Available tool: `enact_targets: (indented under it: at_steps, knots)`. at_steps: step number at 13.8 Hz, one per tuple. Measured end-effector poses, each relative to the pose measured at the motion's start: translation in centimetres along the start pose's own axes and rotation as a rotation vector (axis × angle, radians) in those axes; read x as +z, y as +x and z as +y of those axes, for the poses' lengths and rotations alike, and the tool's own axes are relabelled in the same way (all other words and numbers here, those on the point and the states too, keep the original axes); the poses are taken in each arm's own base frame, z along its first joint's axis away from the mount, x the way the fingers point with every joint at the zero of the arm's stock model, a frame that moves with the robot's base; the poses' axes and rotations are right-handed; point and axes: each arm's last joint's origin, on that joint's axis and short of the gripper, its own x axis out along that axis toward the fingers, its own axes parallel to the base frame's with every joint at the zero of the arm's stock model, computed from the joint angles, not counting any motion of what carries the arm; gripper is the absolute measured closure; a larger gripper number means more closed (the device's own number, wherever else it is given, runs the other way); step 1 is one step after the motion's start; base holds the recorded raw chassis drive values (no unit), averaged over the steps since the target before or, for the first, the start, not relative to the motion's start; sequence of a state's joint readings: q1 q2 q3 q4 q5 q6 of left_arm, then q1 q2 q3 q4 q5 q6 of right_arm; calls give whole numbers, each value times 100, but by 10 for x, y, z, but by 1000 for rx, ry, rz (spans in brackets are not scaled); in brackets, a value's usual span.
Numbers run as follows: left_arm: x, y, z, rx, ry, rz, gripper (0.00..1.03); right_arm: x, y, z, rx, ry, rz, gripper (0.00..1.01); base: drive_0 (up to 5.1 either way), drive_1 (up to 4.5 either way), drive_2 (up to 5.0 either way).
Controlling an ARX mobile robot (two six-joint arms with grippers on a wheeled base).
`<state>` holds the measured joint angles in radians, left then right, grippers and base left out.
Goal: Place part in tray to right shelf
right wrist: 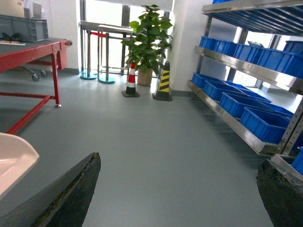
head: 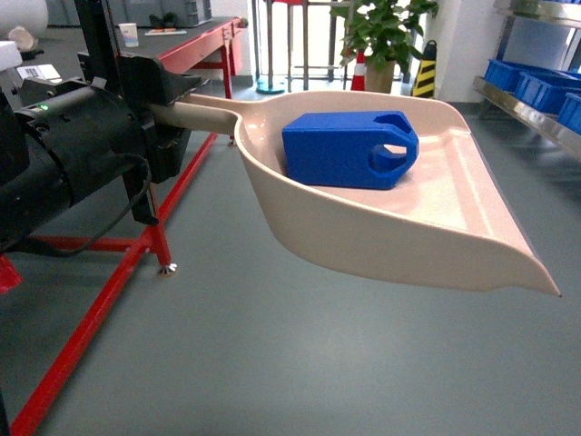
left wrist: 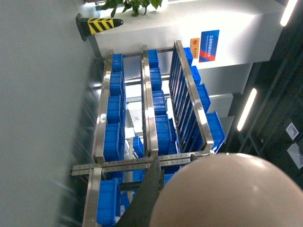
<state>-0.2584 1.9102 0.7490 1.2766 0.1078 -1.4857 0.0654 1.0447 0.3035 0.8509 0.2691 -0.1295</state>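
The bright blue part (head: 349, 150), blocky with a slotted loop at 1 end, lies inside the beige tray (head: 454, 232). The left gripper (head: 168, 113) clamps the tray's handle, its fingers largely hidden. The right gripper (right wrist: 177, 189) hangs spread and empty near the right shelf (right wrist: 246, 127), whose near end is cut off.

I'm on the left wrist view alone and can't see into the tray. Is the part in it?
Observer: Yes, the blue part lies inside the tray, toward the handle end.
Operator: What's holding the tray?
Observer: The left gripper, closed on the handle, with the tray held above the floor.
Operator: And the right gripper?
Observer: The right gripper is open and empty. Its camera shows the right shelf ahead, to the right.
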Motion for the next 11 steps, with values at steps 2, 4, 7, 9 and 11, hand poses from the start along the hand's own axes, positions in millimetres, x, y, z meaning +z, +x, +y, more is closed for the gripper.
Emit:
enact_targets:
  at_steps: [2, 4, 7, 9, 11]
  knots:
    - [0, 0, 0, 3, 0, 1, 90, -1, 0, 0, 0, -1, 4, 3, -9, 417, -435]
    - [0, 0, 0, -5, 0, 0, 90, 0, 0, 0, -1, 1, -3, 3, -9, 417, -435]
    - [0, 0, 0, -3, -1, -3, 90, 0, 0, 0, 0, 0, -2, 3, -6, 420, -431]
    - [0, 0, -1, -6, 0, 0, 90, 1, 0, 0, -2, 2, -7, 3, -6, 420, -431]
    - [0, 0, 0, -4, 0, 3, 90, 1, 0, 0, -1, 2, -8, 3, 1, 426, -425]
